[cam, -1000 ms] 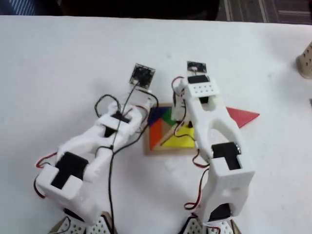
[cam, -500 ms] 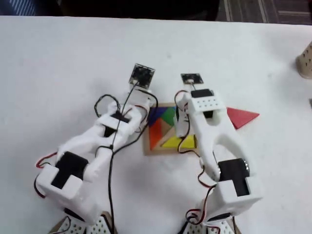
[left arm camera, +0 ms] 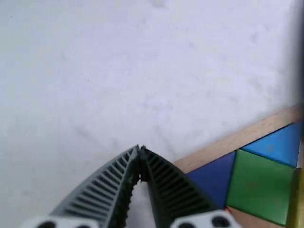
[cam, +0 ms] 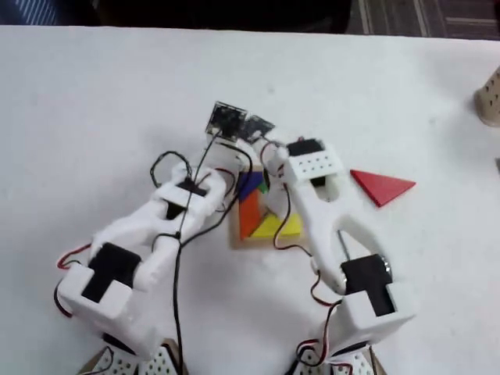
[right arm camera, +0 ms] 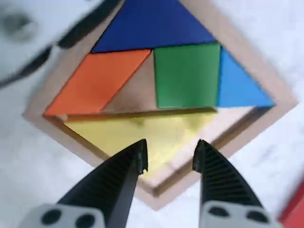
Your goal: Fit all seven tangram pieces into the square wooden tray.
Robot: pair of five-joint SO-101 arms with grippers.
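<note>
**Red triangle (cam: 383,187) not yet in the tray (cam: 266,241)**

My right gripper (right arm camera: 170,154) hangs tilted down over the tray's edge, above the yellow triangle (right arm camera: 142,130). Its jaws are well apart and hold nothing, likely so I can check the bare slots. The red triangle lies on the table (cam: 117,94), well apart from the tray. My left gripper (left arm camera: 140,156) rests pinched together and empty just beside the tray's corner, out of the way.

Robotics lab bench: plain white table (cam: 94,94), bare wiring (cam: 177,266) on two printed arms (cam: 156,226).
</note>
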